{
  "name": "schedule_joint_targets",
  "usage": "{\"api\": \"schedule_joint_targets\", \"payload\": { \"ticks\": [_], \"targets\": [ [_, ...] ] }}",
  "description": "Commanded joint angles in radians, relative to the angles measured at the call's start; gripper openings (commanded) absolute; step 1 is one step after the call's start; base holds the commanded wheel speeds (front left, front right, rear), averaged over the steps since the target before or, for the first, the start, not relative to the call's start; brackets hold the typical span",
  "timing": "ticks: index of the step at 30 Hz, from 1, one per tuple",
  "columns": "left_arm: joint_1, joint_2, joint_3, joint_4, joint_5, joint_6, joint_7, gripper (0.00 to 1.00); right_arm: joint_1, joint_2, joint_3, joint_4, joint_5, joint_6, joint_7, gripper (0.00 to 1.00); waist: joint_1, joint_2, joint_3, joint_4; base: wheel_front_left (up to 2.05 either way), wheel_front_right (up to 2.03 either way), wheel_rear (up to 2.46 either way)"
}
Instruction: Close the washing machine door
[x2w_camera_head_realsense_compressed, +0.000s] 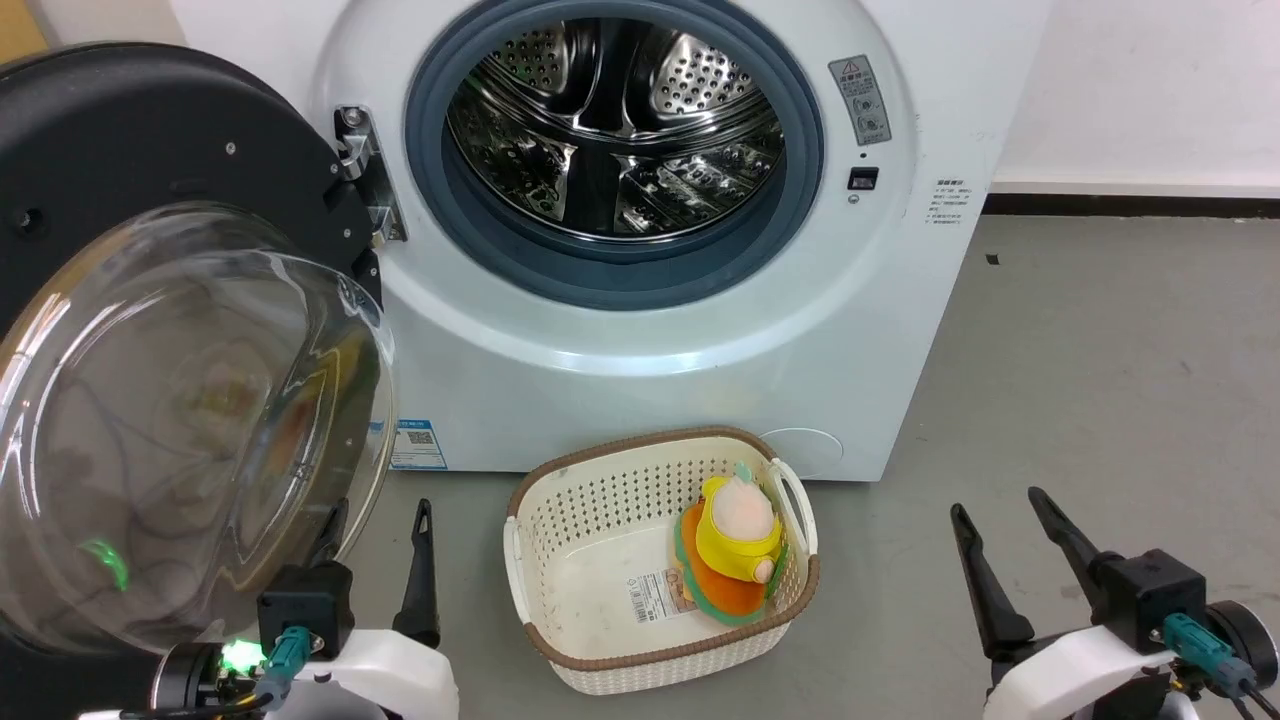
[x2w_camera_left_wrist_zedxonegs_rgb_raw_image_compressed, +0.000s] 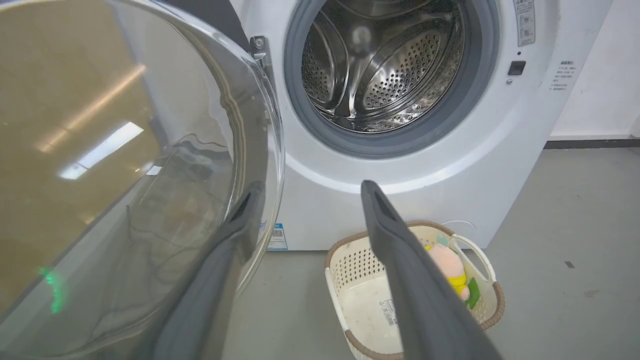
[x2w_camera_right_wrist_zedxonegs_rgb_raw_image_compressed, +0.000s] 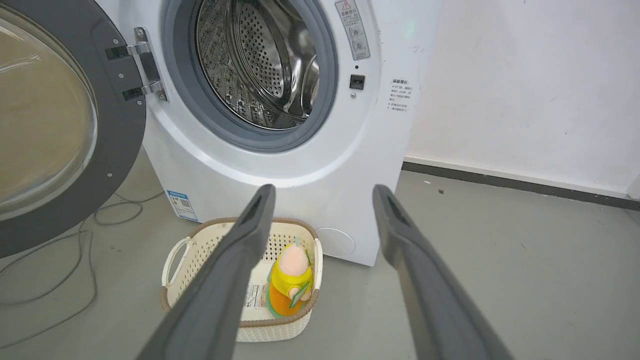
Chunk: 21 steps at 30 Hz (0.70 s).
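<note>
1. Left pincer (x2w_camera_head_realsense_compressed: 380, 510), fingers apart, sits at 7 o'clock, beside the glass of the door (x2w_camera_head_realsense_compressed: 150, 130).
2. Right pincer (x2w_camera_head_realsense_compressed: 998, 502), at 5 o'clock, spread too, empty.
3. Wide open, the door hangs at 9 o'clock of the washing machine (x2w_camera_head_realsense_compressed: 700, 350).

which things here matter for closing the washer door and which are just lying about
For the job:
washing machine door, swung open at the left
washing machine, drum opening uncovered
left gripper, open, beside the door's glass

Just lying about:
cream basket on the floor in front of the machine
plush toy inside the basket
cable on the floor
</note>
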<state>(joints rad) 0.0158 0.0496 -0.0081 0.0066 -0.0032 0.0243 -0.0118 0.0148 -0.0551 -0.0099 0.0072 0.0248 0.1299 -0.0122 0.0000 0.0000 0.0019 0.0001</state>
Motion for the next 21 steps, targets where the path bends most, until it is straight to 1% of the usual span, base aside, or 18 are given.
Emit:
{"api": "schedule_joint_targets", "payload": {
  "ticks": [1,2,11,21],
  "targets": [
    [-0.006,0.000,-0.004,0.001,-0.002,0.010,-0.013,1.00,0.000,0.000,-0.006,0.001,0.013,0.000,-0.012,1.00,0.0000,0.0000,0.000,0.000,0.00,0.00,0.00],
    [-0.006,0.000,-0.005,0.001,-0.001,0.013,-0.015,0.00,0.000,0.000,-0.007,0.001,0.016,0.000,-0.015,1.00,0.0000,0.0000,0.001,0.001,0.00,0.00,0.00],
    [-0.020,0.008,-0.016,-0.018,0.002,0.034,-0.033,0.00,0.003,0.001,-0.014,0.001,0.040,0.000,-0.033,1.00,0.0000,0.0000,0.002,0.012,0.00,0.00,0.00],
    [-0.063,0.026,-0.014,-0.084,-0.005,0.046,-0.054,0.00,0.004,0.001,-0.027,0.002,0.069,0.000,-0.054,1.00,0.0000,0.0000,0.008,0.046,0.00,0.00,0.00]
  ]
}}
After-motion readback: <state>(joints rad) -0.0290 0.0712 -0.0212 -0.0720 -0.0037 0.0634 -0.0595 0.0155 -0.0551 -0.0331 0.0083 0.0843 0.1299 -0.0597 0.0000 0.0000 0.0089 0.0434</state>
